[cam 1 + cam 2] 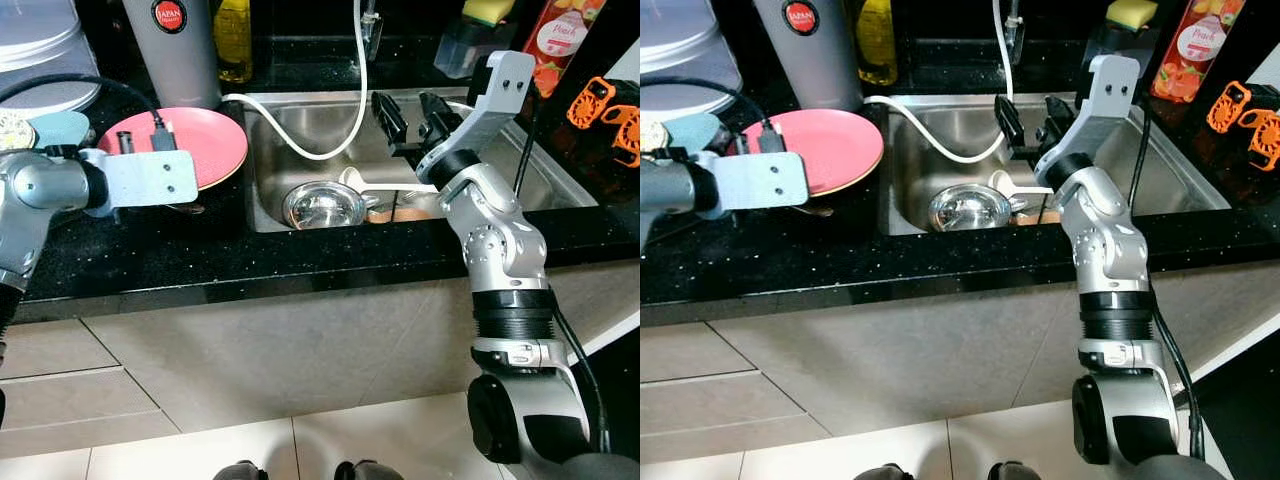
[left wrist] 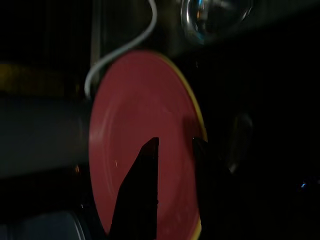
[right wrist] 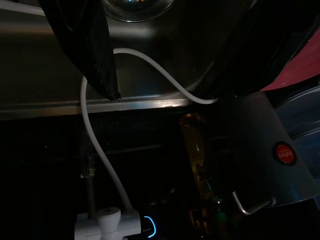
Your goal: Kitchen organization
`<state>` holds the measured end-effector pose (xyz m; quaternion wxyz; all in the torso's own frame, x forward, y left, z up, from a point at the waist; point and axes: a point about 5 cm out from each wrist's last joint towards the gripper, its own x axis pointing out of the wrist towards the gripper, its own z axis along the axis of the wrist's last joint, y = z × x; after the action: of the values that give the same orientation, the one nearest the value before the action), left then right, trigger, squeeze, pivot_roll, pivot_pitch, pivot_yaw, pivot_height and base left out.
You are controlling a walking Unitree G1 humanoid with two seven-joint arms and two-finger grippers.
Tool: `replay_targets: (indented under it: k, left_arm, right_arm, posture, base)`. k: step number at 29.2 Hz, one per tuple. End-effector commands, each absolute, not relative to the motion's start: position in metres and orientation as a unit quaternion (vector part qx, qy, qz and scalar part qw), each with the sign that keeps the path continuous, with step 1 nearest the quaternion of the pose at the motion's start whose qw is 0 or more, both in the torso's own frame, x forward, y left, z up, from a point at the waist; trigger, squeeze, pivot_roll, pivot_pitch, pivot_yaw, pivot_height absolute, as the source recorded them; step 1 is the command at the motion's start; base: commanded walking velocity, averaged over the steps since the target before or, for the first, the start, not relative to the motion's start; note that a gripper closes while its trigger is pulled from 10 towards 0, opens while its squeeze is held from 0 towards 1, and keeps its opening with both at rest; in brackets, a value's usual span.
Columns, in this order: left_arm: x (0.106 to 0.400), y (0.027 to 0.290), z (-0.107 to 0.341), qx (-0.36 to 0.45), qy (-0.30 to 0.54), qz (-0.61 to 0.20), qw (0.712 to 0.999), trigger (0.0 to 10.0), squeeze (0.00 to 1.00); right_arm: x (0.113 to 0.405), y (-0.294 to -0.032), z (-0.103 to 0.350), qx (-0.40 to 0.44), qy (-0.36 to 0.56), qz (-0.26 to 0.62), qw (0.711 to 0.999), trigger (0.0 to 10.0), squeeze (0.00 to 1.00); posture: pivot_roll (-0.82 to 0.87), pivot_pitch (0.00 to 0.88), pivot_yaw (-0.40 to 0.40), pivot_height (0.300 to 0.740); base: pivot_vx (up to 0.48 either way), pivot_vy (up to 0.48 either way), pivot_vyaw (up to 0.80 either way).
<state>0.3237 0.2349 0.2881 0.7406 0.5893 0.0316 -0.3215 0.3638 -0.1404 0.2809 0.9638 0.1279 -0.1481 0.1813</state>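
The pink plate point(image 1: 195, 140) lies flat on the black counter, just left of the sink point(image 1: 300, 120). The left gripper point(image 2: 175, 145) hovers over it, fingers slightly spread, holding nothing. The right gripper point(image 1: 412, 118) hangs spread above the sink. The plate looks rigid, smooth (probably slippery); pinch its rim.

The sink point(image 1: 560, 180) stands open from above, but a white hose point(image 1: 335, 150) loops across its back, and a steel bowl point(image 1: 322, 205) and white ladle point(image 1: 385, 188) crowd its near floor. A pink plate point(image 1: 205, 140) covers the counter point(image 1: 230, 260) left of it.
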Motion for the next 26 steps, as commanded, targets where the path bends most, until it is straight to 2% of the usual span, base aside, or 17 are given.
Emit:
replay_targets:
  k: [1, 7, 11, 20, 26]
  left_arm:
    - [0.323, 0.231, 0.284, 0.577, 0.03, -0.336, 0.744, 10.0, 0.0]
    - [0.324, 0.236, 0.279, 0.577, 0.042, -0.334, 0.745, 10.0, 0.0]
    - [0.33, 0.251, 0.267, 0.572, 0.076, -0.31, 0.756, 10.0, 0.0]
    - [0.334, 0.268, 0.259, 0.571, 0.114, -0.28, 0.763, 10.0, 0.0]
    - [0.337, 0.275, 0.257, 0.587, 0.125, -0.257, 0.758, 10.0, 0.0]
  right_arm:
    - [0.364, -0.141, 0.279, 0.135, -0.141, 0.183, 0.964, 10.0, 0.0]
    - [0.364, -0.14, 0.279, 0.136, -0.141, 0.184, 0.963, 10.0, 0.0]
    - [0.364, -0.14, 0.279, 0.136, -0.142, 0.185, 0.963, 10.0, 0.0]
    - [0.364, -0.14, 0.28, 0.135, -0.143, 0.187, 0.963, 10.0, 0.0]
    - [0.364, -0.14, 0.281, 0.133, -0.143, 0.187, 0.963, 10.0, 0.0]
  posture:
    - [0.14, 0.044, -0.035, 0.74]
    - [0.14, 0.042, -0.034, 0.74]
    - [0.14, 0.04, -0.036, 0.74]
    - [0.14, 0.034, -0.037, 0.74]
    - [0.13, 0.034, -0.04, 0.74]
  base:
    - [0.0, 0.0, 0.0]
    - [0.0, 0.0, 0.0]
    - [0.0, 0.0, 0.0]
    - [0.0, 0.0, 0.0]
    - [0.0, 0.0, 0.0]
